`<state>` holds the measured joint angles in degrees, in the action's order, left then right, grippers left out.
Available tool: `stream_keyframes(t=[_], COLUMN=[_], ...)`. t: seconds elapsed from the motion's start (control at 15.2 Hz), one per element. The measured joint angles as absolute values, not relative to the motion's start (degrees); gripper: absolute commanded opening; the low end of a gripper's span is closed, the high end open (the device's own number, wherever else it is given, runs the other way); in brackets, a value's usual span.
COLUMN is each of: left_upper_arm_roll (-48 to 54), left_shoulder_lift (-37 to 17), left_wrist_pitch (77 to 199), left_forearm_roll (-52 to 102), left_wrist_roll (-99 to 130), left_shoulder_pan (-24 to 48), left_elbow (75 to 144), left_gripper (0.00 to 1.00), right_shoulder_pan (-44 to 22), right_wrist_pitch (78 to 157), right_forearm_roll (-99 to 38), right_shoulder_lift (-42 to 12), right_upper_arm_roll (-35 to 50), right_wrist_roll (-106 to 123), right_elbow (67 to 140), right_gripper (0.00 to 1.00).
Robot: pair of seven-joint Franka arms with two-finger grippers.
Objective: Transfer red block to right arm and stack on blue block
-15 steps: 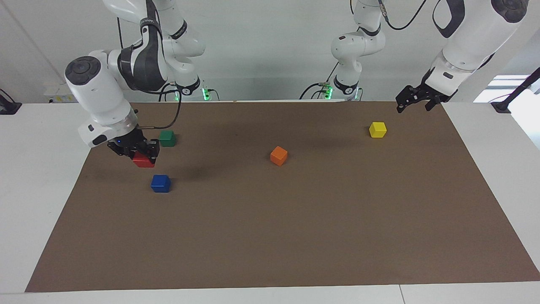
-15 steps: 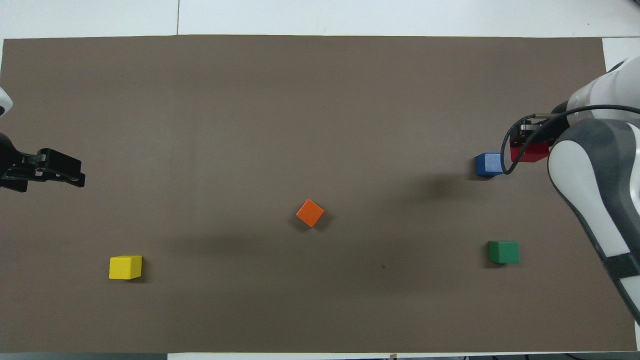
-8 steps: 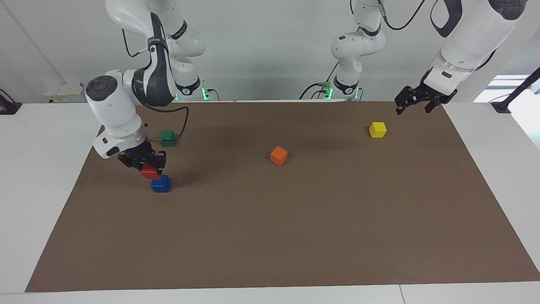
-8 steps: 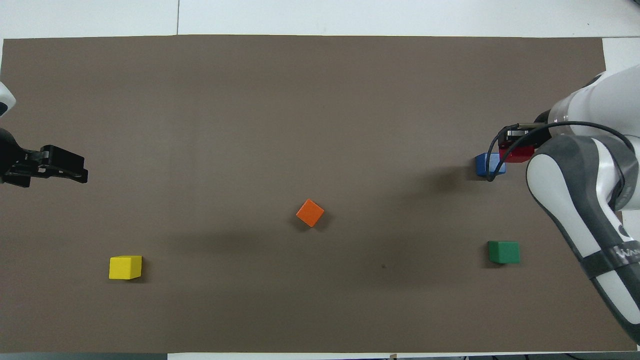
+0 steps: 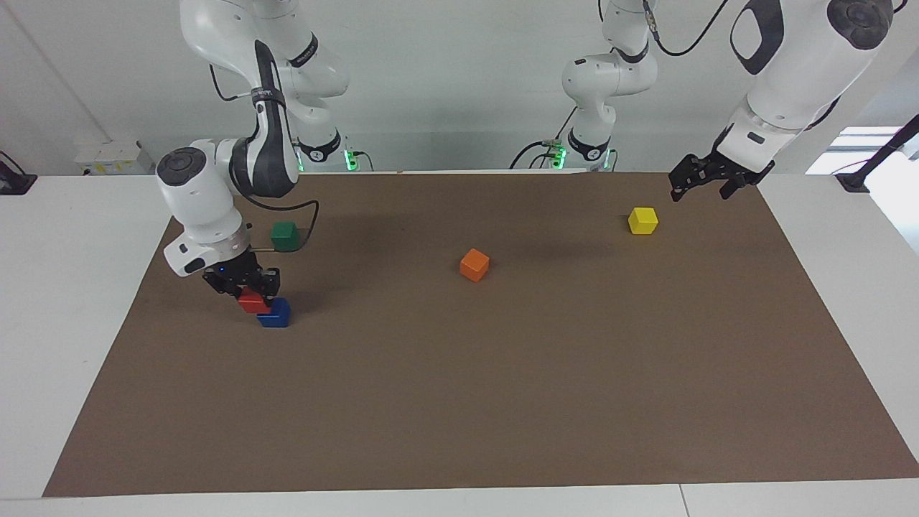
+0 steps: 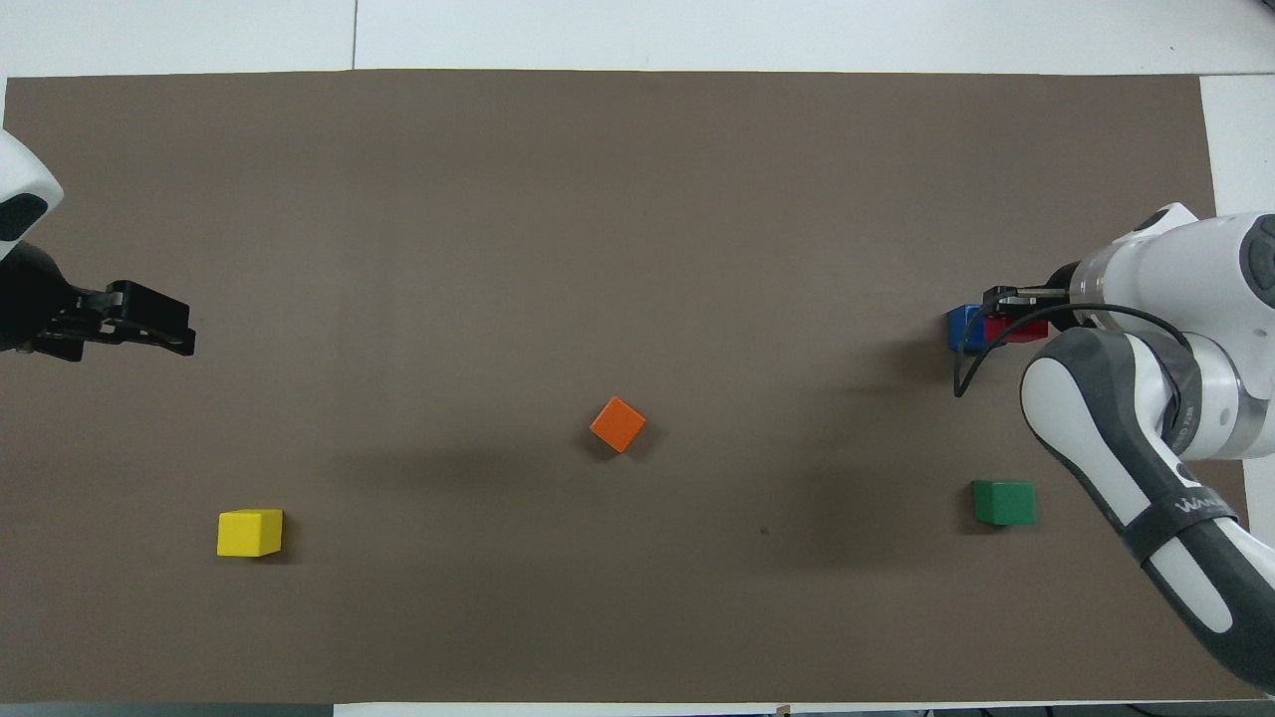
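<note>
Right gripper (image 5: 251, 291) has come in over the blue block (image 5: 276, 314), red block (image 5: 253, 300) clamped in it.

Over the last second it came down almost straight; the red block now overlaps the blue block's top edge on the side toward the right arm's end, seemingly off-centre, so I judge a small shift is needed before release. Left gripper (image 5: 700, 176) is moving, fingers apart and empty, over the mat (image 5: 502, 395) near the yellow cube (image 5: 642, 220). Orange cube (image 5: 474, 265) sits mid-mat. 0 containers are visible.
</note>
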<state>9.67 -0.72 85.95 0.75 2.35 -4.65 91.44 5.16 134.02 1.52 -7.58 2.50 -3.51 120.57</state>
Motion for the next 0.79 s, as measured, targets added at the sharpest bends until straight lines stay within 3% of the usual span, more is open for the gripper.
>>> stream_keyframes(t=[0.26, 0.79], left_upper_arm_roll=[10.29, 11.04], left_shoulder_lift=[-0.88, -1.55], left_wrist_pitch=[91.51, 91.15], left_forearm_roll=[0.75, 0.45], left_wrist_roll=[2.86, 2.87], left_shoulder_pan=[-4.63, -4.69], left_elbow=[91.62, 91.89], left_gripper=[1.00, 1.00], right_shoulder_pan=[5.07, 4.91], right_wrist_pitch=[134.02, 134.02], right_forearm_roll=[1.51, 1.50], right_shoulder_lift=[-8.23, -8.59], right_upper_arm_roll=[2.67, 2.75], right_wrist_roll=[-3.51, -3.51], right_elbow=[120.90, 120.91], right_gripper=[0.00, 0.00])
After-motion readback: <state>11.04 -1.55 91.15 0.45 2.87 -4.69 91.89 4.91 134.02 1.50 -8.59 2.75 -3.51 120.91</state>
